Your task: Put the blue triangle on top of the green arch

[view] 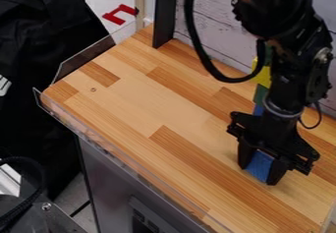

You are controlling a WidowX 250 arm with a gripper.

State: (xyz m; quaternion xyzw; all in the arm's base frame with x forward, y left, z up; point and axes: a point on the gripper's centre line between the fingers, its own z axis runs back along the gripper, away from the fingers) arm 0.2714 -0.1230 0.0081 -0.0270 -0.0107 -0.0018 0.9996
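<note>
Bottom left corner, camera view: ribbed black cable (41, 178) beside metal gear, off the wooden top (131, 101), clear of your work. Your claw (261, 167) hangs over the right side, fingers closed on the blue block (260, 166), one against either side. Its outline is mostly covered; you can't read the triangle or its long axis, nor whether it touches the wood. Key relation: block straight below the wrist, between the fingertips; a lower green piece (261, 93) and an upper green piece (267, 55) lie up-view, behind the arm, towards the wall, yellow piece (263, 74) between them. Can't tell which, if either, is the arch. Next, I judge: lift clear, carry back wallward; mind knocking those pieces
</note>
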